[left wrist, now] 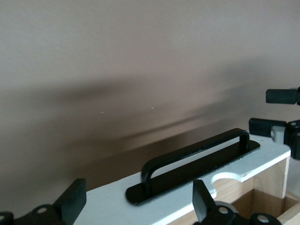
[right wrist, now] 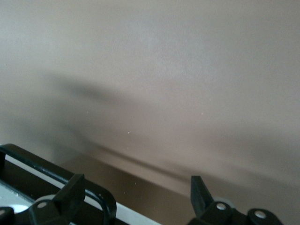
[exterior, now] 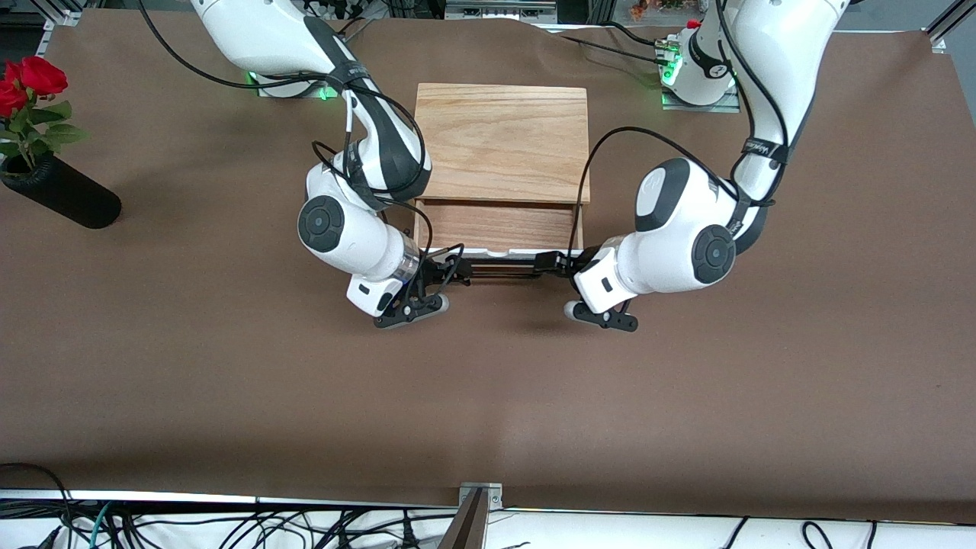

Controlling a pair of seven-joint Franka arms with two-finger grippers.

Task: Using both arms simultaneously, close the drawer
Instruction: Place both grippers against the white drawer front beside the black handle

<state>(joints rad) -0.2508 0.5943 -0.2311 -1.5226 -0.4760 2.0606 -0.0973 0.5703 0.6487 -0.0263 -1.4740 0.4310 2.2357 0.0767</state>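
The drawer (exterior: 496,225) stands partly pulled out of the light-wood box (exterior: 502,141), its white front panel (exterior: 496,252) and black wire handle (exterior: 499,268) facing the front camera. My left gripper (exterior: 555,264) is at the handle's end toward the left arm. It is open, with the panel (left wrist: 108,201) and the handle's end (left wrist: 150,176) between its fingers (left wrist: 70,201). My right gripper (exterior: 456,270) is at the handle's other end, open. One of its fingers (right wrist: 70,192) is by the handle's corner (right wrist: 101,199), the other over bare table.
A black vase (exterior: 65,197) with red roses (exterior: 34,80) lies toward the right arm's end of the table. Brown table (exterior: 488,396) spreads out in front of the drawer. The right gripper's fingers (left wrist: 279,112) show in the left wrist view.
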